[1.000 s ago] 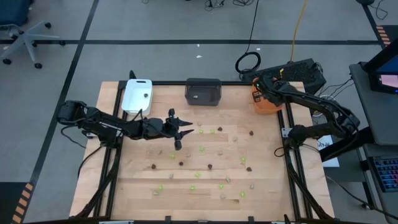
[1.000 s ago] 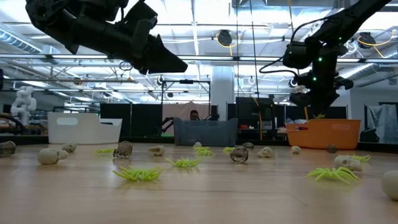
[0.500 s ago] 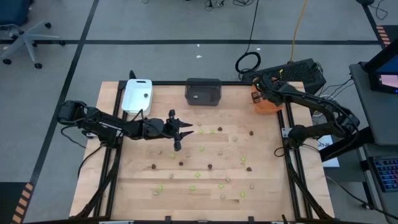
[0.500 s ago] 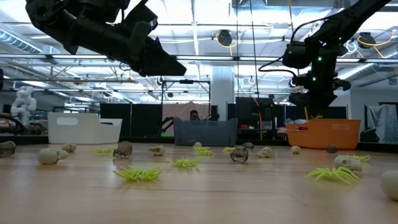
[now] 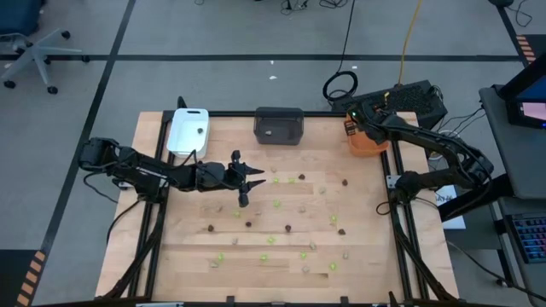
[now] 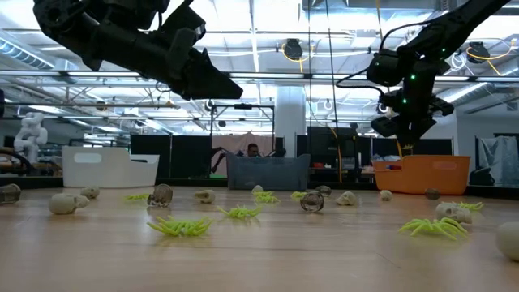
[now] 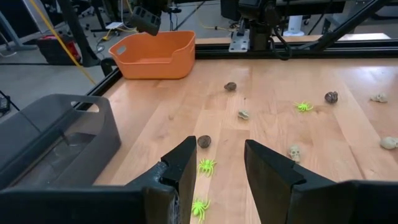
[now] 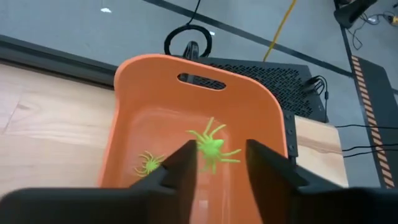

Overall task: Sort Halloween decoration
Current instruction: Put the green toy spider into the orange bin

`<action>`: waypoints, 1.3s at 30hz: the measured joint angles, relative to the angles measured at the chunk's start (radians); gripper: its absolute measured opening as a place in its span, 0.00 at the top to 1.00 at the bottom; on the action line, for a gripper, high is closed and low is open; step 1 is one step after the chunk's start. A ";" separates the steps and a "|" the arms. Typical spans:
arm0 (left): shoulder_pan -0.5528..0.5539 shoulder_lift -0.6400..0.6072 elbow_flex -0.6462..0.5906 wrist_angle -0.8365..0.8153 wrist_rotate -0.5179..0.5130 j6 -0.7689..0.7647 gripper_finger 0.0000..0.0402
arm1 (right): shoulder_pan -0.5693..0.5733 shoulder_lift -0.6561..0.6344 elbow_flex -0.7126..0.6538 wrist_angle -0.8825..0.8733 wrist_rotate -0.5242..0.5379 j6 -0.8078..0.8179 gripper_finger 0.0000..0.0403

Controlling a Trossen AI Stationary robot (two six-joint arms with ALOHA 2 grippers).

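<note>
A lime green spider (image 8: pixel 212 148) lies between the right gripper's (image 8: pixel 217 163) parted fingers.

Left gripper (image 7: pixel 216 163) jaws parted above wooden table (image 7: pixel 273 81), lime green spiders (image 7: pixel 206 166), orange tray (image 7: pixel 155 55), dark grey tray (image 7: pixel 56 134)

bright, even overhead light, soft shadows; ceiling lamps glare in the low view.

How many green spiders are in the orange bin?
2 show. One green spider is in the middle of the orange bin, seen between the right gripper's fingers. A second spider lies beside it. More may be hidden behind the fingers.
</note>
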 joint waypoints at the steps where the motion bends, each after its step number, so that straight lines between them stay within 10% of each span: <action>1: 0.000 0.000 0.000 0.000 0.000 0.000 0.67 | 0.000 0.000 0.000 -0.001 0.000 -0.001 0.64; 12: 0.000 0.000 0.000 -0.009 0.000 0.000 0.67 | 0.009 -0.002 0.000 0.022 0.046 -0.072 0.43; 39: 0.047 0.000 0.042 -0.042 -0.083 0.123 0.67 | 0.060 -0.044 0.000 -0.065 0.038 -0.158 0.47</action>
